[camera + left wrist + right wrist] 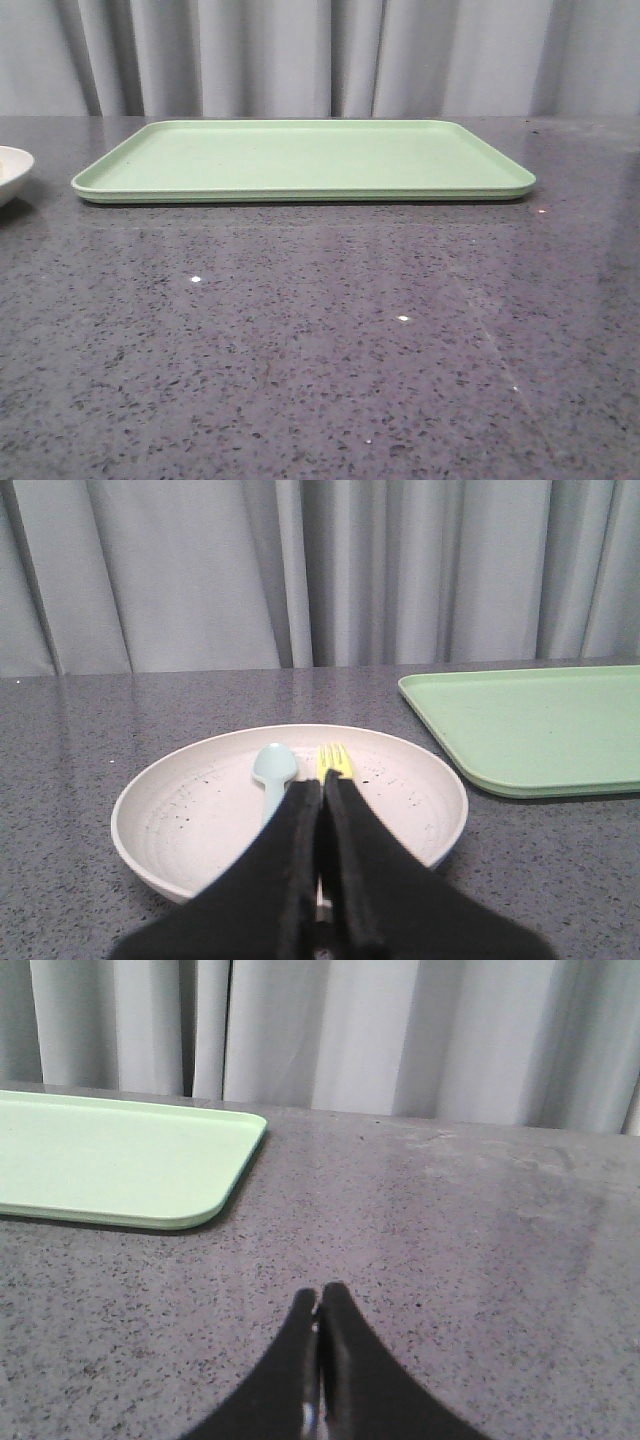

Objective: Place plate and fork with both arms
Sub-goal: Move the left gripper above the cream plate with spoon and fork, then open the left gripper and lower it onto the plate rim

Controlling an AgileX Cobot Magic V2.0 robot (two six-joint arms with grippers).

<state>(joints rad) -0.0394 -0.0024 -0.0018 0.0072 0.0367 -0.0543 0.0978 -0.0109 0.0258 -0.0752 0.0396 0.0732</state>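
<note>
The plate [180, 810], cream-pink inside with dark specks, rests on the grey stone table; in the front view only its rim [12, 170] shows at the far left edge. In it lies the yellow fork [335, 760], tines pointing away; its handle is hidden behind my left gripper [322, 780]. That gripper hovers over the near side of the plate, shut, its black fingers pressed together with nothing seen between them. My right gripper [319, 1295] is also shut and empty over bare table, right of the tray. Neither gripper appears in the front view.
A pale blue-green spoon [273, 770] lies in the plate beside the fork. A large flat light-green tray [300, 160] sits at the table's middle back, right of the plate [540, 730] and left of the right gripper [110, 1155]. Grey curtains hang behind.
</note>
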